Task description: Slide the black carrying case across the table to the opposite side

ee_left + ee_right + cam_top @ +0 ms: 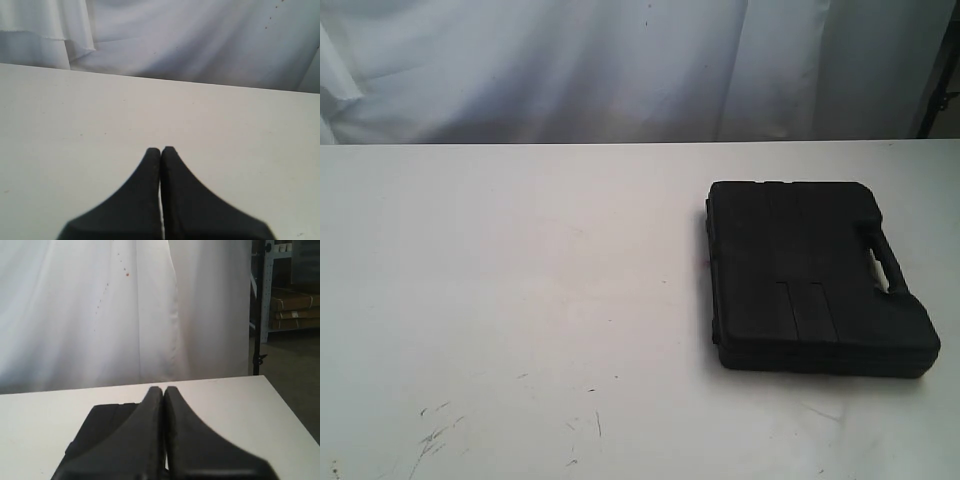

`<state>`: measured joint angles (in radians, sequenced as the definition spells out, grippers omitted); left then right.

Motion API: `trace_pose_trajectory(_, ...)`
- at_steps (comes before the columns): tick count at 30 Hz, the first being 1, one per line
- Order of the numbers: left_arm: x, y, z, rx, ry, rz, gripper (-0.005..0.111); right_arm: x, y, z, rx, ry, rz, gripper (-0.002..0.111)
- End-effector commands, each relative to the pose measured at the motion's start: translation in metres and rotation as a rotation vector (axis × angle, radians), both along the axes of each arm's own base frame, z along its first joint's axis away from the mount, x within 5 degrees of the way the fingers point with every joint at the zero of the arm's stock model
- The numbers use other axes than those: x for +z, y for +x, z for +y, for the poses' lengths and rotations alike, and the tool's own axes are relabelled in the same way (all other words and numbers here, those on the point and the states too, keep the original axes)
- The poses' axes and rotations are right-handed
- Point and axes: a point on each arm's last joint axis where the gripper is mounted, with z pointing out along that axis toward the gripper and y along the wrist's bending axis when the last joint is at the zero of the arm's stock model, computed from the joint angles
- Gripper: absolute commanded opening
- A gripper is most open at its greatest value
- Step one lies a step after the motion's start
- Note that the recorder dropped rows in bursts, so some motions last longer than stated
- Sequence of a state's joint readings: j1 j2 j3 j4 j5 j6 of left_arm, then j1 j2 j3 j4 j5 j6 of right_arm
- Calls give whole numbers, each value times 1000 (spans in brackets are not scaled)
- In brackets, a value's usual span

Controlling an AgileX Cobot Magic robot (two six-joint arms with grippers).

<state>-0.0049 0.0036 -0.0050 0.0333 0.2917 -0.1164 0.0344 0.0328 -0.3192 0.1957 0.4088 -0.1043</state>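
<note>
**Case Lay on the Right, Both Claws Pinched Shut**

The black carrying case (pixel 815 275) lay flat on the right half of the white worktop (pixel 520 300) in the exterior view. Its handle (pixel 887 265) was turned toward the right edge. Lying flat put its broad base on the surface, which likely suited a slide rather than a lift. The left half of the worktop showed only scuffs and thin scratches, and was presumably where the case was meant to go.

Neither arm appeared in the exterior view, so both seemed well apart from the case. The right claw (pixel 163 389) had its fingers pressed together on nothing, and the case showed partly hidden behind them. Fingers closed like this would make a blunt pusher, probably the reason for the posture. The left claw (pixel 160 150) was pinched together and empty too. It pointed over bare worktop toward the white curtain (pixel 200 40), with no case in its view.
</note>
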Motion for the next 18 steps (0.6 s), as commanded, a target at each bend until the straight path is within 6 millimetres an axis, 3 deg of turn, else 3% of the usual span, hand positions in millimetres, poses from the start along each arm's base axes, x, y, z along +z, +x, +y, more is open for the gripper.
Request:
trace_pose_trajectory(1,-1,0,0,-4,-4,-5,0,-27,7,-1,-21,-2,17,0)
trace_pose_trajectory(12,-1,0,0,-4,-4,-5,0,-83,19,-2,-31,8,148,0)
trace_pose_trajectory(18,-1,0,0,-4,-4,-5,0,-92,20,-2,-35,11,158,0)
